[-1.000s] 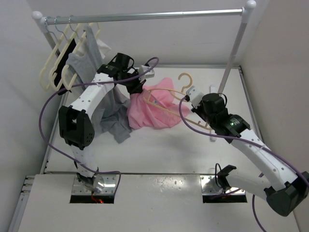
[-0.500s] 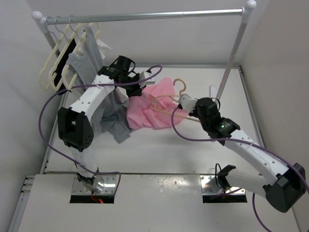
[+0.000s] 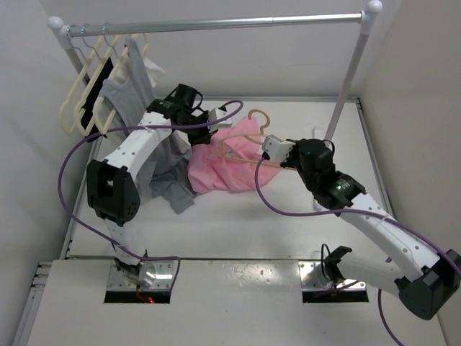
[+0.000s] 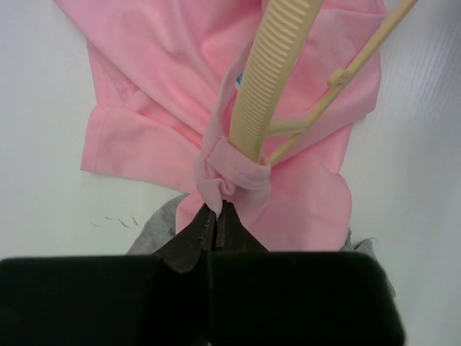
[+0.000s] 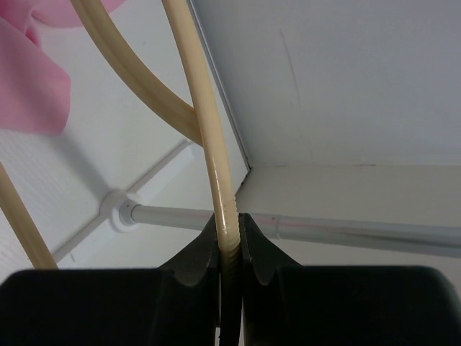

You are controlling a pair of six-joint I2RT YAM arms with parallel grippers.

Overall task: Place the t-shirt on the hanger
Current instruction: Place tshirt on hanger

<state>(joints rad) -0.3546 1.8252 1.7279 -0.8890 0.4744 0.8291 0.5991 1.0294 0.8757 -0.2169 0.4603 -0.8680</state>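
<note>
The pink t-shirt lies crumpled on the white table, its cloth spread out in the left wrist view. The peach-beige hanger lies tilted over it, hook toward the back. My left gripper is shut on a bunched fold of the t-shirt, and that fold wraps around the tip of the hanger's ribbed arm. My right gripper is shut on the hanger's thin bar. A blue label peeks out beside the ribbed arm.
A clothes rack rail spans the back, with its right post standing near the hanger. Cream hangers hang bunched at the rail's left end. A gray garment drapes from them onto the table under my left arm.
My right gripper has carried the hanger left and toward the back, so its hook now sits closer to the left gripper. The left gripper has kept its hold and barely moved.
</note>
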